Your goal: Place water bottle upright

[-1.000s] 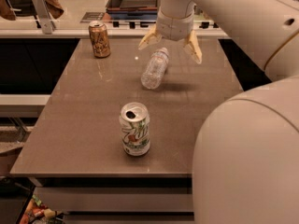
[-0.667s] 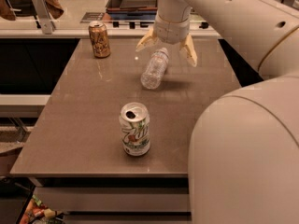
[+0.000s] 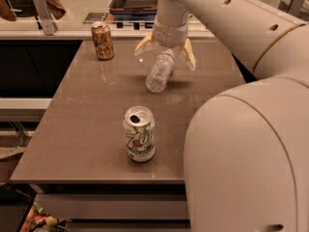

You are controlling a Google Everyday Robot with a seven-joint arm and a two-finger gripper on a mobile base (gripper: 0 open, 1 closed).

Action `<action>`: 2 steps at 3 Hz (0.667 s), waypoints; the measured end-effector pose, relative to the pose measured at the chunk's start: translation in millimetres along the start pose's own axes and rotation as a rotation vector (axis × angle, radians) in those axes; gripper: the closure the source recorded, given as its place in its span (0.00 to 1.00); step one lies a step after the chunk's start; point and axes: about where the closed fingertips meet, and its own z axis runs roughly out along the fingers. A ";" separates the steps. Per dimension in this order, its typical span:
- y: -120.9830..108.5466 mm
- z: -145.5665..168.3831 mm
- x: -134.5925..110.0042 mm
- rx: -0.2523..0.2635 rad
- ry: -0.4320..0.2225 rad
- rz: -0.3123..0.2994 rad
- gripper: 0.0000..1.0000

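The water bottle point(image 3: 160, 70), clear ribbed plastic, lies tilted on the brown table point(image 3: 91, 129) at its far middle, its bottom end towards the camera and its cap end hidden under the gripper. My gripper point(image 3: 165, 51) hangs right over the bottle's far end. It is open, with its two tan fingers point(image 3: 188, 56) spread wide on either side of the bottle's top. The fingers do not press on the bottle.
A white-green soda can point(image 3: 139, 133) stands upright near the table's front edge. A gold-brown soda can point(image 3: 102, 40) stands at the far left corner. My large white arm point(image 3: 246, 144) fills the right side. A counter runs behind the table.
The gripper has shifted a little to the left over the bottle, its fingers still spread. The bottle and both cans have not moved.
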 end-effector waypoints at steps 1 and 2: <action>8.5 10.0 1.7 0.006 0.022 -0.015 0.00; 9.5 19.8 2.8 0.015 0.043 -0.016 0.00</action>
